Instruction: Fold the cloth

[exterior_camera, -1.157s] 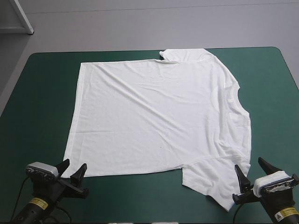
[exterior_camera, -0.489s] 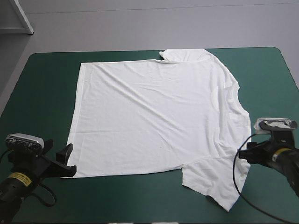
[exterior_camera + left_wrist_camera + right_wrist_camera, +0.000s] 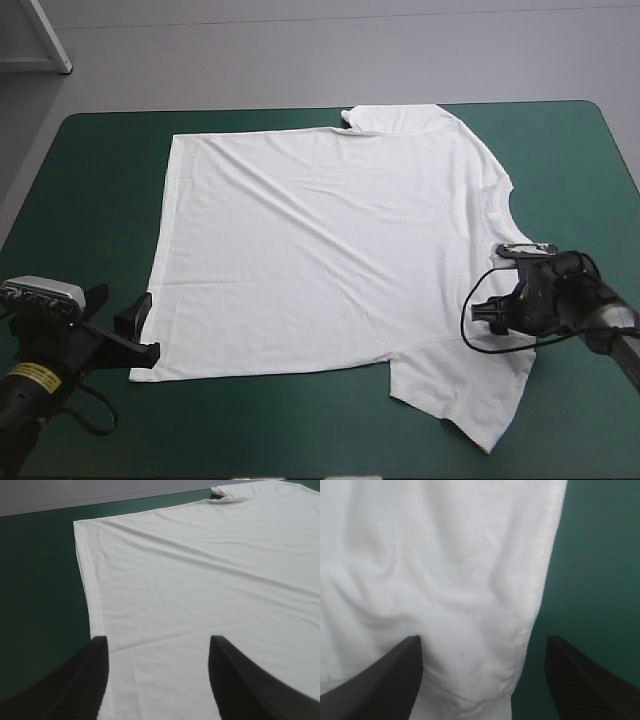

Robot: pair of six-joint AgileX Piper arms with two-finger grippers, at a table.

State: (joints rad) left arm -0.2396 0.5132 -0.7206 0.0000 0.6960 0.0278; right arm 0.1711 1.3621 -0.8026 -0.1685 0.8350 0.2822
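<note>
Teal-green cover (image 3: 80,170) lay under everything, and the white T-shirt (image 3: 330,250) was spread flat across its middle, hem toward the table's left edge and neck toward the right, with shallow creases running over the body.

The left gripper (image 3: 157,644) stood high over the hem's near corner, its black fingers well apart and the shirt's side edge running in between them. The right gripper (image 3: 482,642), equally wide open, hung over the shoulder area above the near sleeve (image 3: 455,395), a stitched edge (image 3: 537,580) passing between its fingers.

I judged the main risk to be an uneven pinch. If either pair closed too high, it could catch only the upper layer, or nothing, and the lift would peel the shirt apart and not carry it. Closing too low could push cloth ahead of it into a ridge. Two grasps at unequal depth would skew the fold.

From above, the right wrist hid its own fingertips, so contact with the fabric could not be judged. Which edge it straddled, sleeve or shoulder, stayed unclear. The far sleeve (image 3: 385,117) showed only as a small tucked flap.
</note>
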